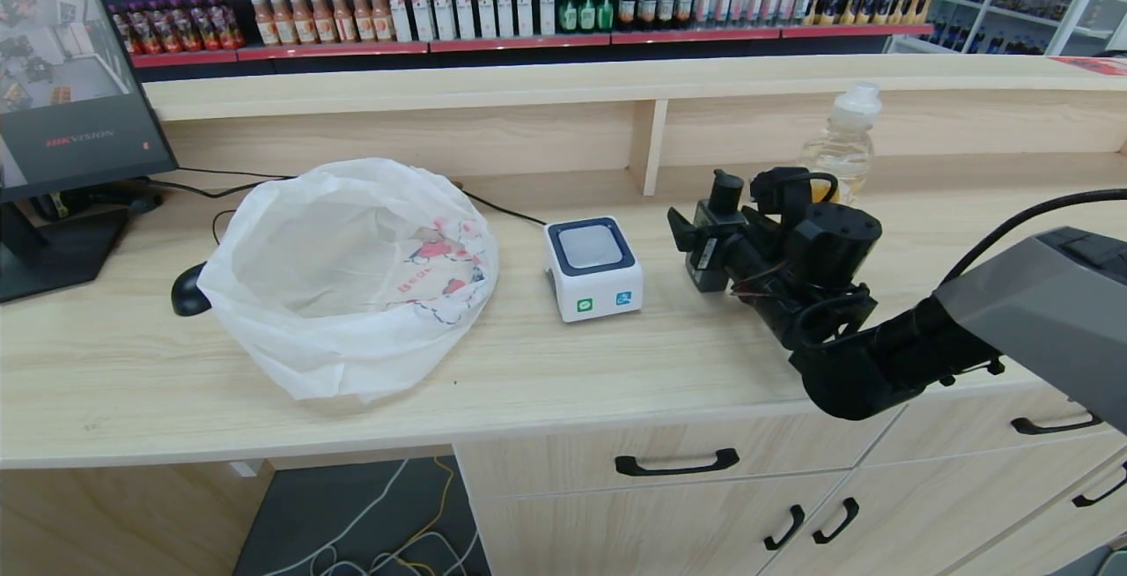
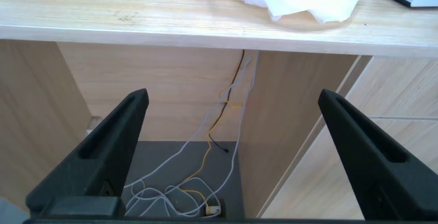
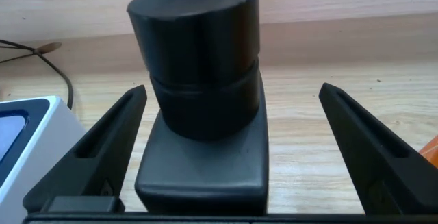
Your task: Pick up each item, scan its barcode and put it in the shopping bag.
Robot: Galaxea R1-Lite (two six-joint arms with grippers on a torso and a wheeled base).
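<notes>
A black item (image 1: 722,206) with a round cap on a squarish body stands on the counter right of the white scanner (image 1: 592,268). My right gripper (image 1: 718,219) is open around this black item (image 3: 202,94), and both fingers (image 3: 102,148) stand clear of its sides. The white shopping bag (image 1: 352,276) sits open on the counter left of the scanner. A clear bottle (image 1: 841,149) with a white cap stands behind the right gripper. My left gripper (image 2: 233,94) hangs open and empty in front of the counter's front edge, facing the cables underneath.
A monitor (image 1: 62,100) and a black mouse (image 1: 187,290) are at the far left of the counter (image 1: 528,382). A raised wooden shelf (image 1: 616,83) runs along the back. Drawers with black handles (image 1: 676,463) are below the front edge.
</notes>
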